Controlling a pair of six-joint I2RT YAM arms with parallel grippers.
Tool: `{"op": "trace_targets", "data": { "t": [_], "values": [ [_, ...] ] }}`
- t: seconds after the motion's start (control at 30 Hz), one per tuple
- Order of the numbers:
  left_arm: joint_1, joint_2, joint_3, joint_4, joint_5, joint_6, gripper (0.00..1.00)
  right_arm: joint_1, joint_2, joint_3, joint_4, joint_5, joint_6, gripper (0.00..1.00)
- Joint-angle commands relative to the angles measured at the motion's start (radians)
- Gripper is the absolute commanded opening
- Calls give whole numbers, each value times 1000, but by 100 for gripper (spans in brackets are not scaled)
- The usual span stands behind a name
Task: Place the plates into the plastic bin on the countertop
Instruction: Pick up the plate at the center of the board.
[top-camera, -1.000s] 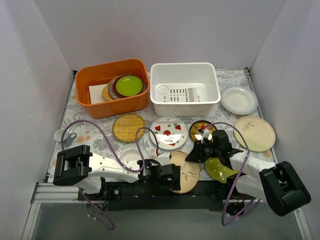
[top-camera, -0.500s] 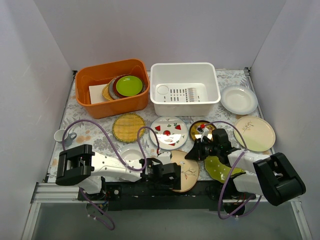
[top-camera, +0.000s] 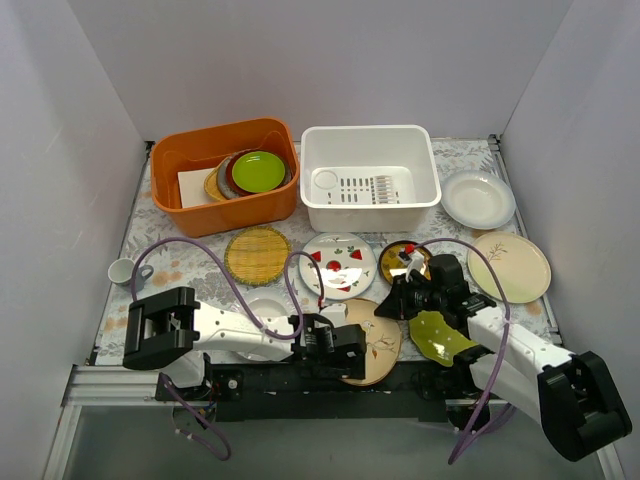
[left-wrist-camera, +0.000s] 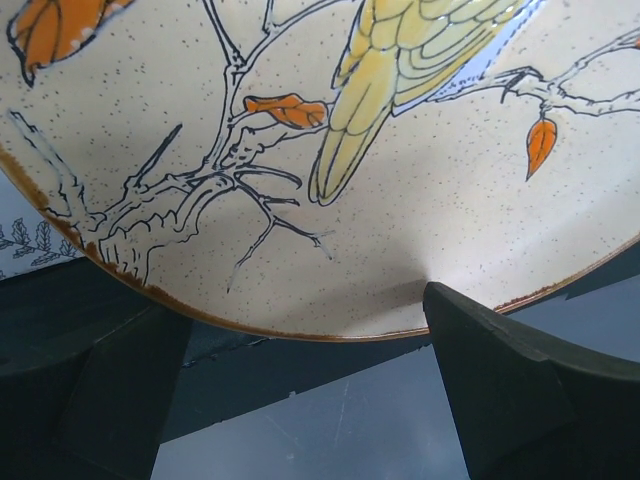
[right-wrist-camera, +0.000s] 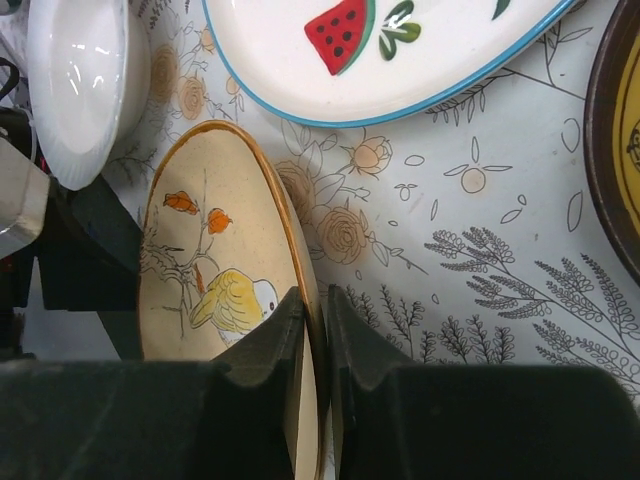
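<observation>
- plastic bin (top-camera: 370, 215), far centre: empty (slotted floor visible)
- orange tub (top-camera: 230, 212) left of it: green plate (top-camera: 258, 171) tops a stack
- right gripper (right-wrist-camera: 313, 305) pinches rim of tilted tan bird plate (right-wrist-camera: 205, 300), near centre
- left gripper (left-wrist-camera: 300, 335) spread at that plate's edge
- watermelon plate (top-camera: 338, 265) just beyond, on the floral countertop (top-camera: 190, 262)

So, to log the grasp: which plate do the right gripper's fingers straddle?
The tan round plate painted with a yellow bird; its brown rim sits between them.

Bright, even overhead light, soft shadows, a pale sheen on the bird plate (left-wrist-camera: 330, 200), nearby fingers (left-wrist-camera: 520, 390) dark and soft.
</observation>
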Motion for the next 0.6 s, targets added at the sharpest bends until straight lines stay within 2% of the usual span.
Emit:
{"op": "trace_targets", "data": {
  "t": [0.0, 0.33, 0.57],
  "values": [
    [-11, 84, -19, 99, -26, -204, 98, 24, -58, 82, -125, -35, 24, 1],
    [-39, 14, 7, 52, -93, -198, 98, 22, -126, 120, -201, -4, 23, 1],
    [-71, -24, 91, -10, -150, -135, 98, 22, -153, 148, -259, 25, 17, 1]
  ]
}}
